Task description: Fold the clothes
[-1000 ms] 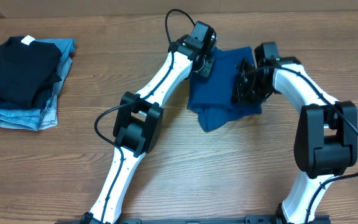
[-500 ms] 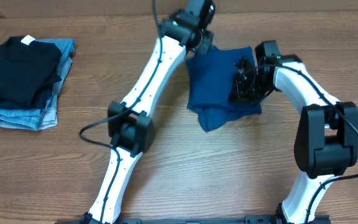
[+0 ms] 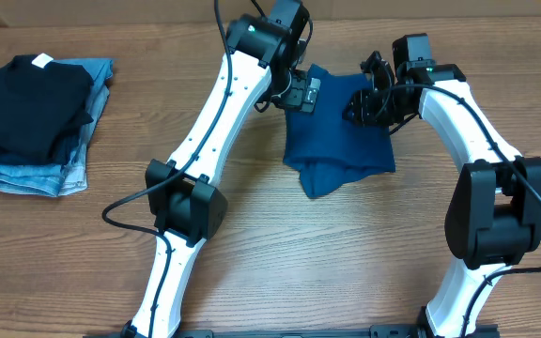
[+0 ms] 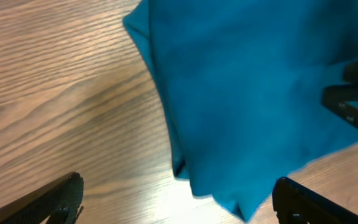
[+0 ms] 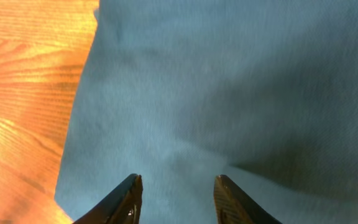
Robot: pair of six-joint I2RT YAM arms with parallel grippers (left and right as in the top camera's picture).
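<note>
The shirt point(image 3: 341, 141) lies in a loose, rumpled fold at the far middle of the wooden surface point(image 3: 346, 263). The left claw point(image 4: 179, 202) hangs over the shirt's left edge, its jaws spread wide with nothing between them. The right claw point(image 5: 176, 196) hovers just above the far right part of the shirt, jaws partly apart and gripping nothing. At the far left, a black garment point(image 3: 26, 103) sits on folded jeans point(image 3: 26, 174), well apart from the shirt.

Bare table point(image 3: 139, 122) between shirt point(image 3: 341, 141) and pile point(image 3: 36, 113); left gripper point(image 3: 301, 95), right gripper point(image 3: 364, 103) crowd shirt.
</note>
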